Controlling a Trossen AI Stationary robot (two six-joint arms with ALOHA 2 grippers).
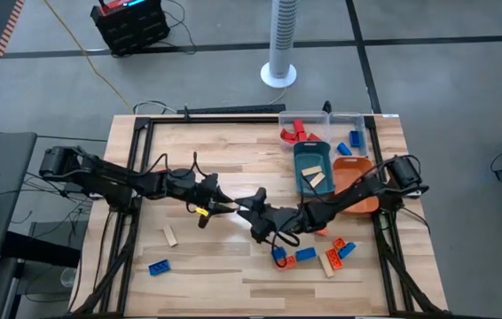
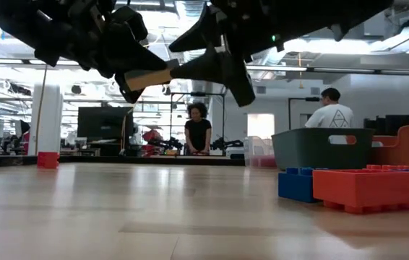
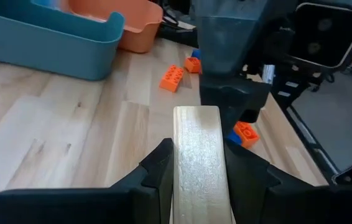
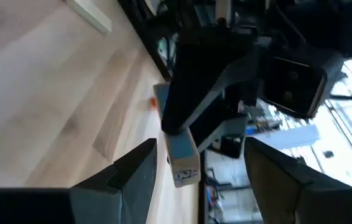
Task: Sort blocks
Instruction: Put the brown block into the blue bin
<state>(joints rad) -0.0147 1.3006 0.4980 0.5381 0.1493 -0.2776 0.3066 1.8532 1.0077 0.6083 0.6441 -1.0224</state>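
I see a pale tan rectangular wooden block [image 3: 199,163] pinched flat between the two dark fingers of the left gripper [image 1: 222,206], its long faces against the finger pads [image 3: 161,169] and its free end sticking out forward. It is held off the table, above the middle of the light wooden tabletop [image 1: 224,159]; in the low view the block [image 2: 149,78] hangs well clear of the surface. The right gripper [image 1: 249,209] faces it nose to nose, fingers spread wide with nothing between them, and the block's free end sits just short of that gap.

Behind the right arm stand a teal plastic tray [image 1: 313,166] with tan pieces inside, an orange plastic tray [image 1: 352,170] beside it, and a clear plastic tray [image 1: 326,124] holding red and blue bricks. A loose cluster of orange and blue toy bricks [image 1: 315,253] lies near the right arm. Another tan wooden block [image 1: 170,236] and a blue toy brick [image 1: 158,266] lie on my left side. Two people stand in the room beyond.
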